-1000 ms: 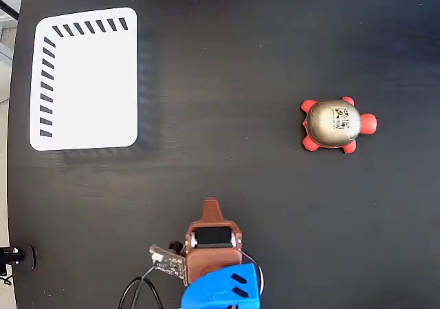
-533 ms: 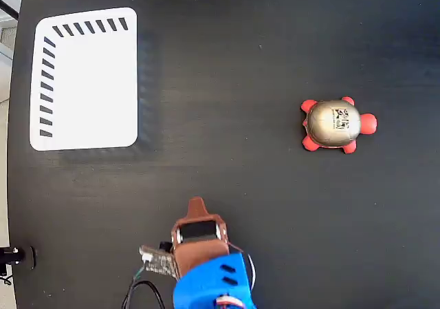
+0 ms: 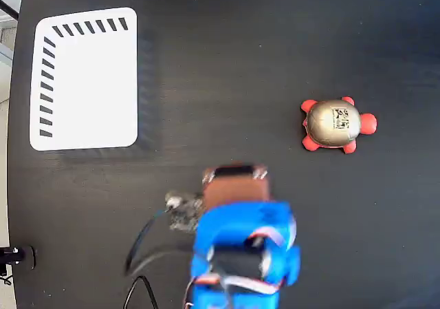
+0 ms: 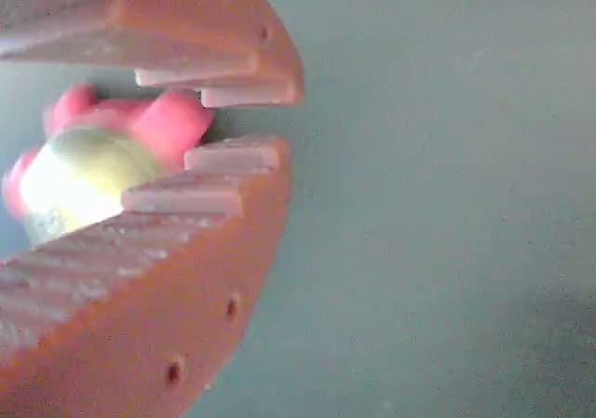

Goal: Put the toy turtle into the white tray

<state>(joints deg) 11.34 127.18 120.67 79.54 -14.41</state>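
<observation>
The toy turtle [image 3: 333, 124], gold-grey shell with a code sticker and red head and feet, lies on the black table at the right of the fixed view. The white tray [image 3: 86, 78], striped along its top and left edges, lies at the upper left with nothing on it. My gripper [image 3: 234, 178] hangs over the lower middle of the table, well left of and below the turtle, its fingertips hidden under the brown and blue arm. In the wrist view the brown fingers [image 4: 233, 153] stand slightly apart around the gripper [image 4: 247, 120], holding nothing, and the turtle [image 4: 84, 167] shows blurred beyond them.
The table's left edge [image 3: 15, 185] runs just beside the tray. Black cables [image 3: 141, 254] trail from the arm at the bottom. A small black object [image 3: 14, 256] sits off the table's lower left corner.
The arm has risen and swung up and right toward the turtle, now looking larger and blurred in the fixed view. Turtle and tray have not moved.
</observation>
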